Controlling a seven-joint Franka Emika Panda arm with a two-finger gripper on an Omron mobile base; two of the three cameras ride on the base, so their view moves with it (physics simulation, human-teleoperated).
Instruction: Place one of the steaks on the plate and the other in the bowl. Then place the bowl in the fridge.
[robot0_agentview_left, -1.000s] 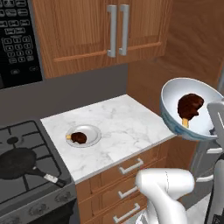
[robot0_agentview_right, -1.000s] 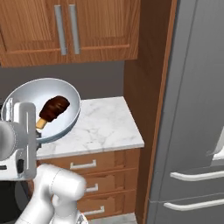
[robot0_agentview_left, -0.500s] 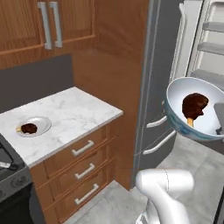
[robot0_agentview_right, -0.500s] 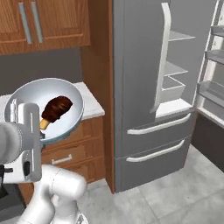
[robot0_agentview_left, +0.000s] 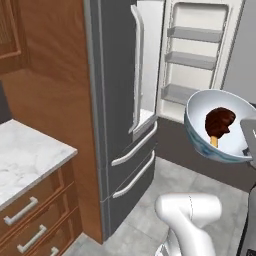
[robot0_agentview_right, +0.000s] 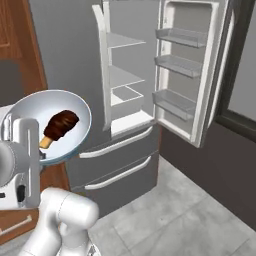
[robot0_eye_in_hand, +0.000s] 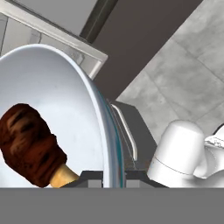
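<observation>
My base has swung round since a moment ago: the stove and plate have slid out of sight, and I now face the fridge with its door standing open.

In the left base view, the bowl hangs tilted at the right, in front of the open door's shelves, with a drumstick lying inside it. A corner of the marble counter shows at the lower left, above wooden drawers.

In the right base view, the bowl sits at the left, just above my arm, the drumstick resting against its inner wall. The fridge shows pale shelves inside, and its open door carries racks of its own.

In the hand view, my pincer is nearly closed, its fingertips pinching the bowl's rim between them. The drumstick lies low in the bowl, orange end toward my fingers.
</observation>
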